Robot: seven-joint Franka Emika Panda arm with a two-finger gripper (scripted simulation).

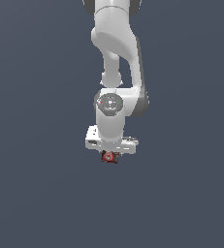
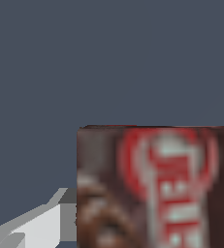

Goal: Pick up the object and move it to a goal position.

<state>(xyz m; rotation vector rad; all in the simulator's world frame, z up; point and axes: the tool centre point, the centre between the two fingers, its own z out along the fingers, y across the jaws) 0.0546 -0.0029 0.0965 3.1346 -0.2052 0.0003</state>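
The object (image 1: 110, 157), a small dark brown block with a red-and-white label, hangs directly under the white hand of my gripper (image 1: 110, 153) in the exterior view. It is narrower than the hand. In the wrist view the object (image 2: 157, 189) fills the lower right of the picture from very close. One pale grey finger (image 2: 36, 225) presses against its side; the other finger is out of the picture. The gripper is shut on the object.
A uniform dark grey-blue surface fills the background in both views. The white arm (image 1: 116, 48) reaches down from the top of the exterior view. No other objects show.
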